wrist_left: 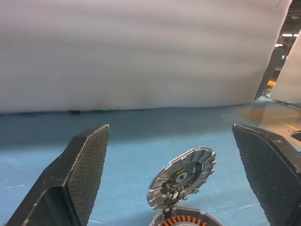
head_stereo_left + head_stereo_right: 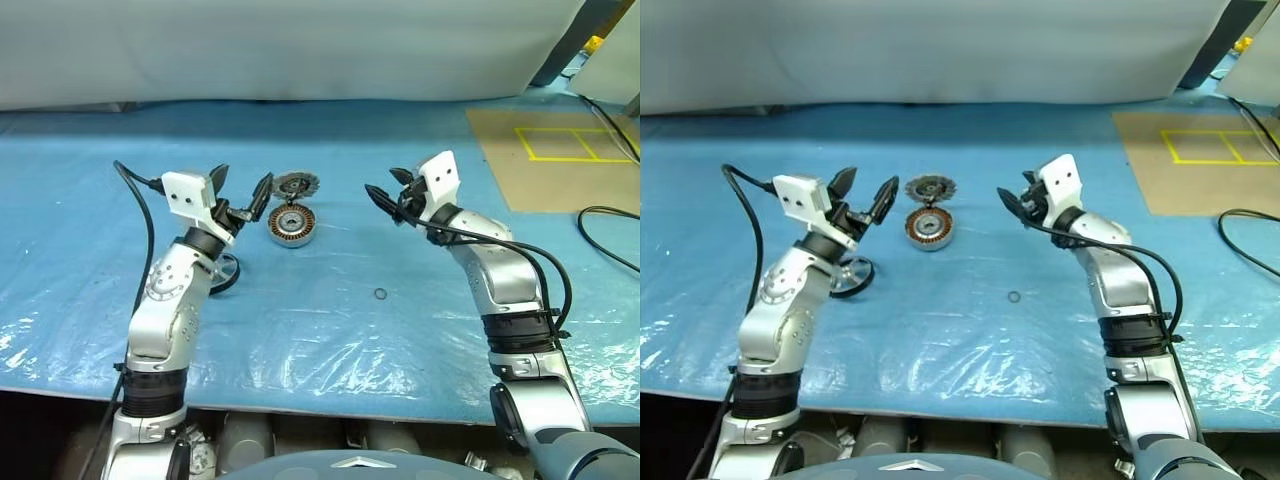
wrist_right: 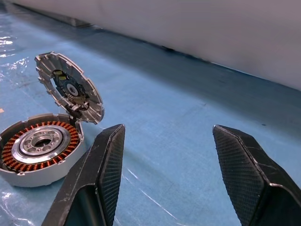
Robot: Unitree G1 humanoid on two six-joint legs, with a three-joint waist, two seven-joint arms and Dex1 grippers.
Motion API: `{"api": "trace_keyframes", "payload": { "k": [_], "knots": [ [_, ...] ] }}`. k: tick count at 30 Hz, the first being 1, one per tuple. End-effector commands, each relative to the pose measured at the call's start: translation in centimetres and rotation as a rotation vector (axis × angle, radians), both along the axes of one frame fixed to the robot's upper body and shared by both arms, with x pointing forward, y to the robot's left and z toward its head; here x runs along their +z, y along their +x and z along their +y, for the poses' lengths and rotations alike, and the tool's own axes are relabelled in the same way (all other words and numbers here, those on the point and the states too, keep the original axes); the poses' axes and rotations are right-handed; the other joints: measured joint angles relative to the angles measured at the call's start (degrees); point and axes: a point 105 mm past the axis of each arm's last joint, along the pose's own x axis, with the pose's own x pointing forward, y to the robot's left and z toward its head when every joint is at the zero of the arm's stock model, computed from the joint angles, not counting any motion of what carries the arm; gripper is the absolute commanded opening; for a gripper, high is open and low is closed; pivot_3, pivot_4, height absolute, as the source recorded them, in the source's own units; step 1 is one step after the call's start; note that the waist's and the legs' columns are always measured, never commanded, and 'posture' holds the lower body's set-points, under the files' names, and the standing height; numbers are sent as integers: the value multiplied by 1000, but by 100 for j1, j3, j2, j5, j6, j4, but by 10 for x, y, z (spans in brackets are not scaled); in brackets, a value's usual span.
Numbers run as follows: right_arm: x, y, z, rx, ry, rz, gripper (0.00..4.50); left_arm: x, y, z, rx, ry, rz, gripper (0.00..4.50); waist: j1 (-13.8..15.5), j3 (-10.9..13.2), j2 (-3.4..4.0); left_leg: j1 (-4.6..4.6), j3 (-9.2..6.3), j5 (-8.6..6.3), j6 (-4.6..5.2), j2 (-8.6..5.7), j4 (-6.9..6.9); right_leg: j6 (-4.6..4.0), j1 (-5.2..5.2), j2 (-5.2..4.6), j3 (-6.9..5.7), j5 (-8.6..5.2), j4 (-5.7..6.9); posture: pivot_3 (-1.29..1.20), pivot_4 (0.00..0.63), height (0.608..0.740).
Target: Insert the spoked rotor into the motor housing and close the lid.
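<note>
1. The round grey metal motor housing (image 2: pixel 292 225) with copper windings lies open-topped on the blue plastic-covered desk (image 2: pixel 400 330), between the left tool (image 2: pixel 243 194) and the right tool (image 2: pixel 385 197); both hover with fingers apart.
2. The ribbed grey metal lid (image 2: pixel 296 184) stands tilted up at the housing's far edge, seemingly hinged there, blocking approach from behind.
3. The dark-rimmed spoked rotor (image 2: pixel 852 275) lies partly under the left arm.
4. A tiny black O-ring (image 2: pixel 380 294) lies alone on open desk.

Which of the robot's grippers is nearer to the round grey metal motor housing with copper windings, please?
Left. The left gripper hovers just beside the round grey metal motor housing, on its left; the right gripper hangs farther off on the other side, both open.
</note>
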Motion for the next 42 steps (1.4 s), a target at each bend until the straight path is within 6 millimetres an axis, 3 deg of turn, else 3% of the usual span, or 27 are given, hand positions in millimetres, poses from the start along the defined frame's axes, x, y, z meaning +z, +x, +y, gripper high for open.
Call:
{"api": "trace_keyframes", "payload": {
  "k": [1,6,9,13,17,21,29,36,42],
  "knots": [
    [2,0,-1,-43,20,-44,3091,7,4,14,11,15,-25,4387,4,0,0,0,0,0,1,0,0,0,0,0,0,0,0,0,150,740],
    [-24,-11,-3,-64,18,-4,3091,-20,3,23,-114,95,54,4387,8,0,1,-6,1,0,1,-2,-4,8,-6,0,0,5,-2,0,150,740],
    [-34,-15,-9,-105,-36,-20,3091,-27,10,31,-102,146,61,4387,11,0,1,-32,0,1,1,-2,0,10,-32,0,0,7,2,0,150,740],
    [-28,-23,-2,-97,34,-28,3091,-26,10,29,-104,104,40,4387,10,0,1,-31,0,0,1,-1,4,10,-32,0,0,7,7,0,150,740],
    [-26,-37,17,25,28,3,3091,-29,-7,7,-247,112,49,4387,-1,0,1,-30,0,0,1,0,4,10,-32,-1,0,6,8,0,150,740],
    [-10,-44,28,189,-2,28,3091,-29,-23,-8,-410,142,103,4387,5,2,3,-27,0,1,1,2,2,8,-32,-1,0,6,14,0,150,740],
    [-16,-66,33,479,-178,117,3091,-53,-49,0,-585,297,236,4387,7,4,8,-14,3,3,7,2,1,-17,-24,0,2,-9,16,0,150,740],
    [-9,-65,34,569,-229,118,3091,-50,-47,7,-577,322,226,4387,21,5,8,-16,4,9,18,1,7,-21,-22,-3,2,-9,21,0,150,740],
    [0,-45,52,682,-380,182,3091,-49,-44,10,-597,355,224,4387,-26,6,9,-8,10,13,26,5,20,-36,-34,-4,2,-9,59,0,150,740]
  ]
}}
